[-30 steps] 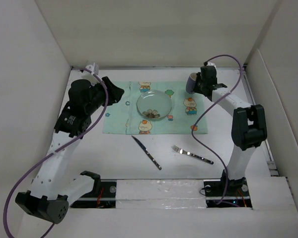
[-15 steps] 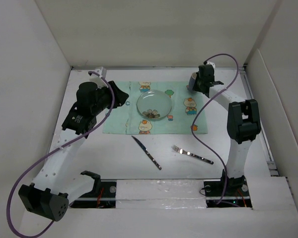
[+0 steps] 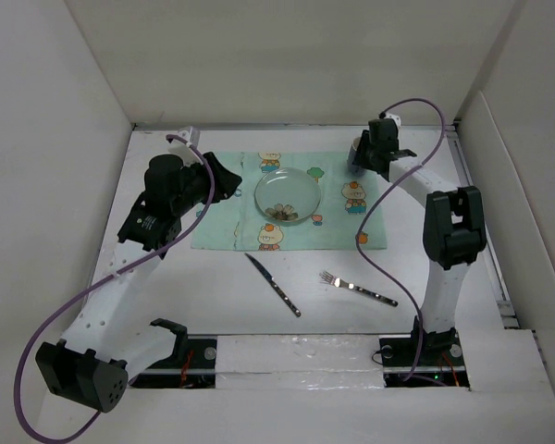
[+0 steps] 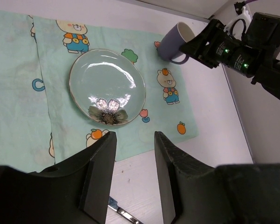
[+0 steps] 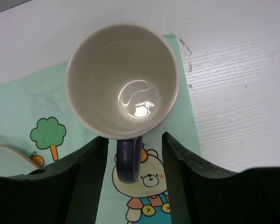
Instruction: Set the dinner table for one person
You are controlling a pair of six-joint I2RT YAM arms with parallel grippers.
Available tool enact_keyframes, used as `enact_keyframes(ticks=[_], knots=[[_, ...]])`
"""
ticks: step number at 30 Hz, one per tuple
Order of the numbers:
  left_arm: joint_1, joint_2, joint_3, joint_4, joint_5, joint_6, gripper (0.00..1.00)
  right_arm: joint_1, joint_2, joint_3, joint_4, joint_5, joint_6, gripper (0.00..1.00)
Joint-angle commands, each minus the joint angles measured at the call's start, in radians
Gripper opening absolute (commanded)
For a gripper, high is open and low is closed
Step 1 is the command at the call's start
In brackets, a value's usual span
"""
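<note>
The placemat [image 3: 342, 231] lies on the far half of the table [image 3: 213, 296]. The plate [image 3: 288, 198] sits on the placemat's middle, and the mug [image 3: 356, 153] stands at its far right corner, behind and right of the plate. In front of the placemat, the knife [image 3: 273, 285] and fork [image 3: 358, 289] lie on the table, knife left of fork, well apart from the mug.

Bright, even light from overhead; soft faint shadows on the dinner table [image 3: 203, 296]; a glare spot inside the mug [image 5: 141, 106]; sheen across the glass plate [image 4: 107, 84]; focus sharp.
</note>
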Motion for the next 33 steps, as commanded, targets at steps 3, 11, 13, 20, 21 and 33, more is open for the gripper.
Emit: enact_keyframes(ticks=[3, 11, 13, 20, 21, 33], knots=[[-0.004, -0.023, 0.036, 0.013, -0.026, 0.017, 0.35, 0.005, -0.213, 0.017, 0.0, 0.064, 0.008, 0.55], [-0.004, -0.008, 0.089, -0.022, -0.046, 0.025, 0.04, 0.115, -0.538, -0.311, 0.026, -0.06, 0.045, 0.16], [-0.004, -0.003, 0.105, -0.042, -0.063, 0.031, 0.0, 0.17, -0.609, -0.429, 0.009, -0.09, 0.059, 0.0], [-0.004, 0.021, 0.162, -0.096, -0.104, 0.092, 0.02, 0.534, -0.864, -0.685, -0.048, -0.16, 0.152, 0.03], [-0.004, 0.024, 0.176, -0.105, -0.114, 0.102, 0.05, 0.625, -0.887, -0.704, -0.043, -0.161, 0.159, 0.09], [-0.004, 0.024, 0.222, -0.168, -0.198, 0.189, 0.32, 0.964, -0.424, -0.594, -0.063, -0.092, 0.096, 0.59]])
